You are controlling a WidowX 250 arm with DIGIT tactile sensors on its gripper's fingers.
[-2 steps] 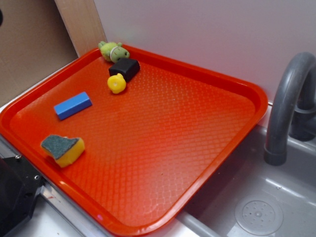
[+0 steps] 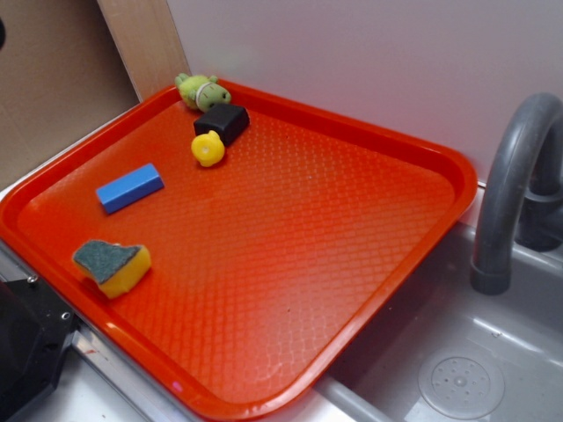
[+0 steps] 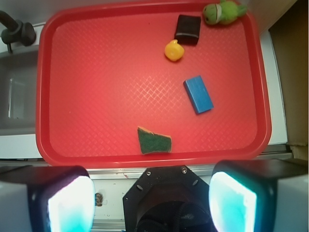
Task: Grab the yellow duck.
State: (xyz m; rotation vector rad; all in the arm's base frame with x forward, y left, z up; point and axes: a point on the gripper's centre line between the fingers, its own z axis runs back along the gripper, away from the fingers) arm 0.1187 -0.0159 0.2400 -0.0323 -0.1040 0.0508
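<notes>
The yellow duck [image 2: 208, 149] [image 3: 174, 50] lies on the red tray [image 2: 317, 246] [image 3: 96, 87] near its far left corner, right beside the black block [image 2: 222, 121] [image 3: 187, 29]. My gripper [image 3: 151, 203] is open, its two glowing pads wide apart, high over the robot's black base and short of the tray's near edge. Nothing is between the fingers. In the exterior view the gripper is out of frame.
On the tray also lie a fuzzy green plush toy [image 2: 201, 90] [image 3: 223, 12], a blue block [image 2: 129, 187] [image 3: 198, 94] and a yellow sponge with a green top [image 2: 112, 265] [image 3: 154, 141]. A grey faucet [image 2: 510, 185] and sink [image 2: 457, 378] flank the tray.
</notes>
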